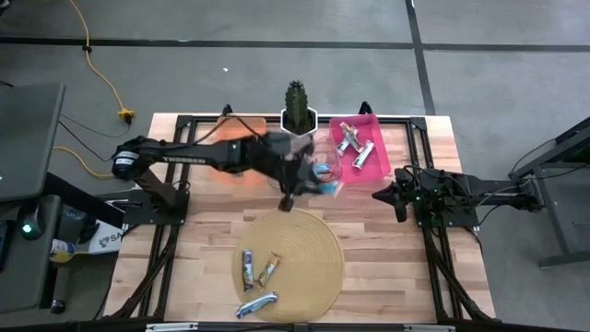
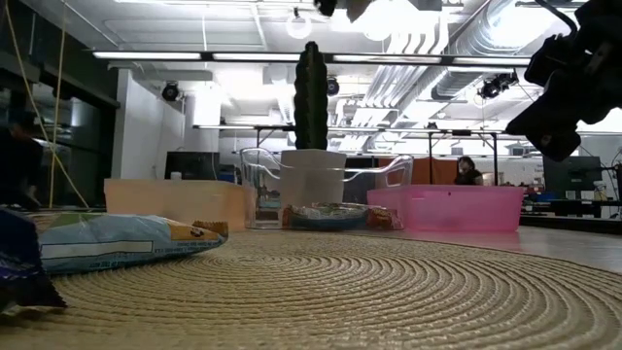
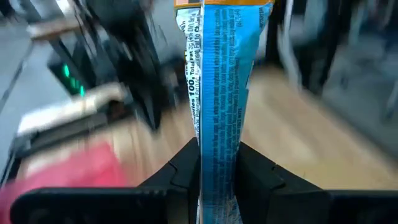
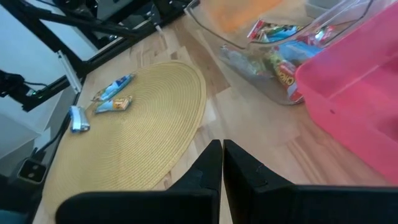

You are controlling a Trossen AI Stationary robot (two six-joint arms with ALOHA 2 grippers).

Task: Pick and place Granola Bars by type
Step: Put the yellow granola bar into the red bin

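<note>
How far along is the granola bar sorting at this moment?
Partly done. Silver bars already lie in the pink bin, and several bars sit in the clear bin. In hand: the left gripper is shut on a blue bar near the clear bin. Left: three bars on the woven mat. The right gripper waits shut.

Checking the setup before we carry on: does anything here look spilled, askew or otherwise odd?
Nothing looks spilled or damaged. Three bars lie loose on the round mat, at different angles, one at its edge. The left tool holds a blue bar above the table. The right tool waits shut beside the pink bin.
</note>
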